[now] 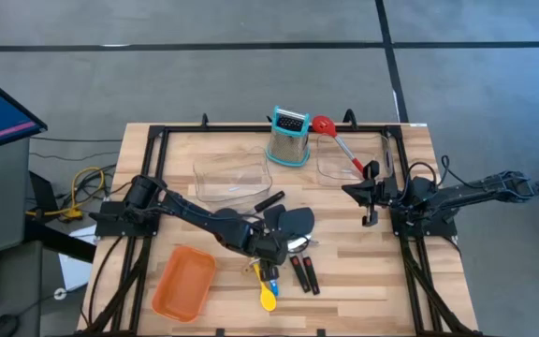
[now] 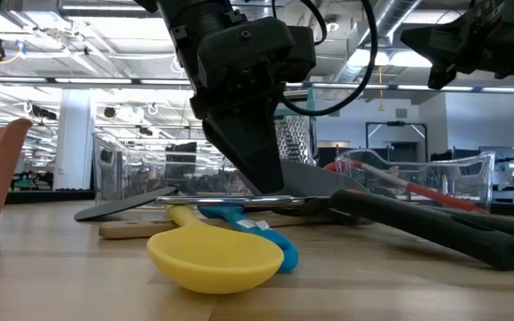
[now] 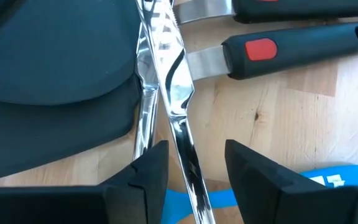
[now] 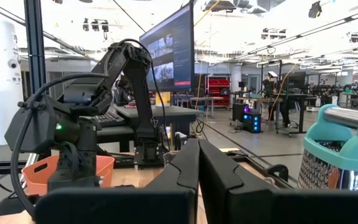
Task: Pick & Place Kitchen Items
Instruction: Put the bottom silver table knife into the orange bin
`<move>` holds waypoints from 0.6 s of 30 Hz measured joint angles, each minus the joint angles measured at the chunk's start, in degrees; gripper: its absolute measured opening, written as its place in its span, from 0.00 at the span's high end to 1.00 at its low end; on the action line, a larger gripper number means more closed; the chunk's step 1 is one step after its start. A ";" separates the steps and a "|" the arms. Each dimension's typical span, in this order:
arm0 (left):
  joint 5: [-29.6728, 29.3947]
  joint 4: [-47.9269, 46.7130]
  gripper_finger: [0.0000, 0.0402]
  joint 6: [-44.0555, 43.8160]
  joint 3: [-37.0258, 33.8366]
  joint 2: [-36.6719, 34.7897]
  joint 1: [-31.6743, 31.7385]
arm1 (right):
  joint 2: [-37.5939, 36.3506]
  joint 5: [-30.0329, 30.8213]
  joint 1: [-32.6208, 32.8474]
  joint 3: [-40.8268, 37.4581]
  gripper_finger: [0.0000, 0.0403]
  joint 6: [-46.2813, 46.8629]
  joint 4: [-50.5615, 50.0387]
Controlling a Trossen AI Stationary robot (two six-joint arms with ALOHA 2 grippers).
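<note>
While left gripper [image 3: 194,180] stood open astride a steel knife [image 3: 169,93], centring before closing seemed wise; right gripper [image 4: 197,180] shut, empty.

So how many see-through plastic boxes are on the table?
2. One clear bin sits at the back middle of the table, left of the grater. The other clear bin is right of the grater, holding the red spoon.

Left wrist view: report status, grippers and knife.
Left gripper open, fingers astride the steel knife, not gripping. Right gripper shut, parked clear. Black spatula against the knives; blue spoon beneath.
</note>
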 joint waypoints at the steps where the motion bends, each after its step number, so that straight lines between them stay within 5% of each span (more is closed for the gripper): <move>1: 0.00 0.01 0.64 -0.08 0.00 0.00 0.00 | 0.00 0.00 0.00 0.00 1.00 0.00 0.00; 18: 1.20 4.21 0.64 -3.15 -4.24 0.00 0.07 | 0.00 0.00 -0.02 0.00 1.00 -0.02 0.00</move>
